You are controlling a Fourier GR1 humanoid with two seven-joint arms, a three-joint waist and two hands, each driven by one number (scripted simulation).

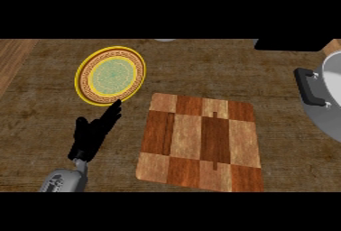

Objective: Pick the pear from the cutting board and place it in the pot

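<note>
Left hand (93, 133) rests open and empty on the tabletop (40, 113) beside the cutting board (200, 142), whose top shows no pear, so its lie and long axis can't be told; right hand unseen, possibly carrying it toward the pot (326, 94) — release over it comes next.

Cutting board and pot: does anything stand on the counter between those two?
Nothing visible does: only counter lies between the cutting board and the pot at the right edge. No pear shows anywhere, though.
</note>
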